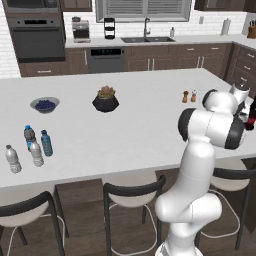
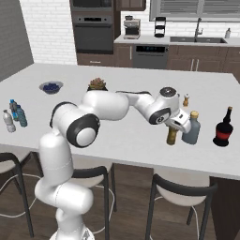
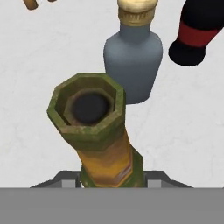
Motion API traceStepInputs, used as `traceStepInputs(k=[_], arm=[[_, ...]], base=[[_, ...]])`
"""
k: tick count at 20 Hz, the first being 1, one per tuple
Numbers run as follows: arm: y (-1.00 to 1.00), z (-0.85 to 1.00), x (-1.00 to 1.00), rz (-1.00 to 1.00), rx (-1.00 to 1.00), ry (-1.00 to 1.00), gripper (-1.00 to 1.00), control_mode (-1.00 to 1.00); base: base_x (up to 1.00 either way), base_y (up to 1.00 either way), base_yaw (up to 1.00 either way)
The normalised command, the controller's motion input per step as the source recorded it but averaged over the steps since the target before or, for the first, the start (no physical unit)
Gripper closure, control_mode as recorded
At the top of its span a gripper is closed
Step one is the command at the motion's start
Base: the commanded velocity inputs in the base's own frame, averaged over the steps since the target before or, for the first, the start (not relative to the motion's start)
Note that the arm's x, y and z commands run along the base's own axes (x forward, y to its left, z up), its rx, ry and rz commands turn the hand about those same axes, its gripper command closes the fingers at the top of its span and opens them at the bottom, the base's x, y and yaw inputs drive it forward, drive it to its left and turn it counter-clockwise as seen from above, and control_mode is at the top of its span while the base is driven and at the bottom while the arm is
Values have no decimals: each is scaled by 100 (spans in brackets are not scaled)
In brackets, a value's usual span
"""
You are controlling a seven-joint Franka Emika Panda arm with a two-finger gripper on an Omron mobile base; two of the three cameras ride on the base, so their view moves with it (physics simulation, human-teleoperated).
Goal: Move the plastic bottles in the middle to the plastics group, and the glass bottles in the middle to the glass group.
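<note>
My gripper [image 2: 175, 123] is shut on the neck of the slim amber-brown glass bottle [image 2: 172, 136], which stands upright close to the counter top. In the hand view its open mouth [image 3: 89, 107] faces the camera, with the bottle between my fingertips [image 3: 156, 181]. Just right of it stands the squat grey-blue bottle [image 2: 191, 129] with a yellow stopper [image 3: 136, 9]. The dark bottle with a red label [image 2: 223, 127] is farther right. Several small plastic water bottles stand together at the counter's left end, among them a translucent blue one [image 1: 46, 143] and a pale white-capped one [image 1: 12, 159].
A potted succulent [image 1: 105, 99] and a bowl of blueberries [image 1: 45, 104] sit mid-counter. Two small shakers [image 1: 189, 96] stand behind the glass bottles. Dark stools [image 1: 131, 192] line the counter's near edge. My arm reaches across the right half of the white counter [image 1: 135, 125].
</note>
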Motion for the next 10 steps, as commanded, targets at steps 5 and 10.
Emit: traceStepInputs(k=[5,10], arm=[[0,-36,0,0,0,0,100,-100],[0,-25,0,0,0,0,100,-100]], base=[[0,0,0],[0,0,0]])
